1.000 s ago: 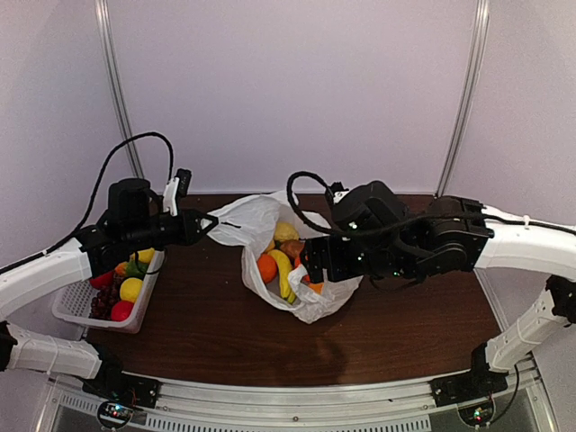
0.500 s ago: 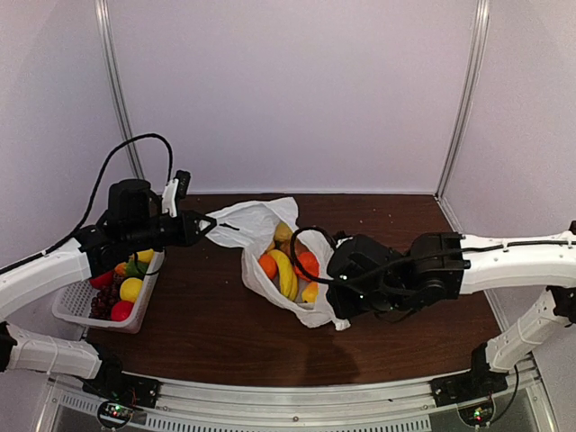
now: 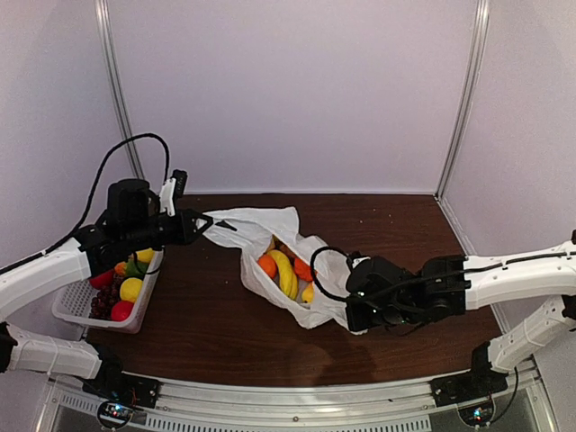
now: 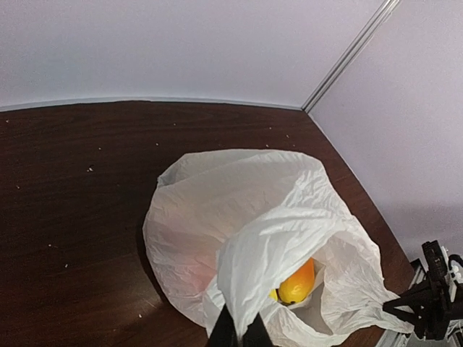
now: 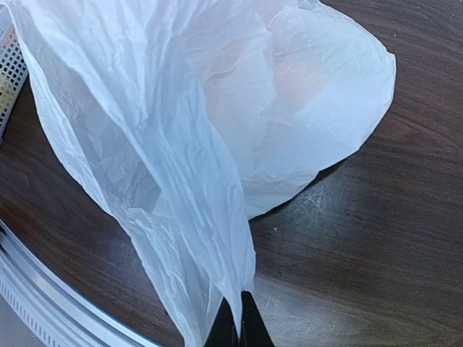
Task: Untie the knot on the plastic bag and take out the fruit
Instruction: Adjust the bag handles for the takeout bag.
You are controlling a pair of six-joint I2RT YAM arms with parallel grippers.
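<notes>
The white plastic bag (image 3: 317, 308) lies open at mid table, stretched between both grippers. Inside it the fruit shows: an orange (image 3: 266, 266), a banana (image 3: 284, 274), a reddish fruit (image 3: 303, 269) and a yellow one (image 3: 308, 292). My left gripper (image 3: 208, 222) is shut on the bag's far-left handle end. In the left wrist view the film (image 4: 246, 217) rises from the jaws (image 4: 240, 334) and a yellow-orange fruit (image 4: 298, 283) peeks out. My right gripper (image 3: 349, 315) is shut on the bag's near-right edge, with film (image 5: 217, 123) running up from its jaws (image 5: 239, 327). The knot is out of view.
A white slatted basket (image 3: 76, 317) stands at the table's left edge under the left arm, holding red apples, dark grapes and other fruit; its corner (image 5: 9, 69) shows in the right wrist view. The metal front rail (image 3: 297, 396) runs along the near edge.
The right gripper has dropped from over the bag toward the near right and shut on the bag's edge, pulling the bag taut. The left gripper has held still on its handle.
</notes>
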